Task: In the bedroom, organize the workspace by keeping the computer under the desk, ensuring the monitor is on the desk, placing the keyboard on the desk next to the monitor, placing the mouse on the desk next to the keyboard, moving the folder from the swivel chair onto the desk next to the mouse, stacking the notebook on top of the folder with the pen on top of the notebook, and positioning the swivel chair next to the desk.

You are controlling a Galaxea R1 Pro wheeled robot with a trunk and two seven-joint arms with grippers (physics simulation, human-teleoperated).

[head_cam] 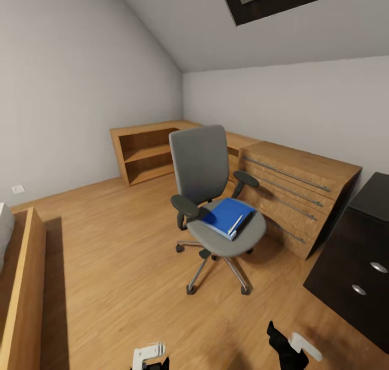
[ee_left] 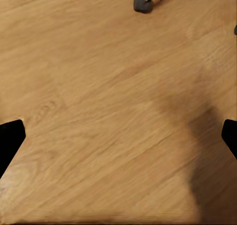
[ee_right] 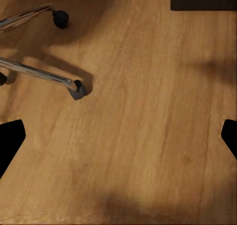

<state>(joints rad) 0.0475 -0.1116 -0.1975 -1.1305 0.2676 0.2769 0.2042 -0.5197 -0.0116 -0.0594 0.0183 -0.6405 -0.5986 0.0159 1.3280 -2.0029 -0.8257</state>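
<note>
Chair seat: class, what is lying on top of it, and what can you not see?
On the chair seat lies a blue folder, with a light pen-like stick along its near edge. Whatever sits beneath the folder is covered.

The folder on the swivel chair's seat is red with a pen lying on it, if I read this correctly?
Not quite: the folder is blue, not red, as the head view shows. It does lie on the swivel chair's seat with a pen on it.
</note>
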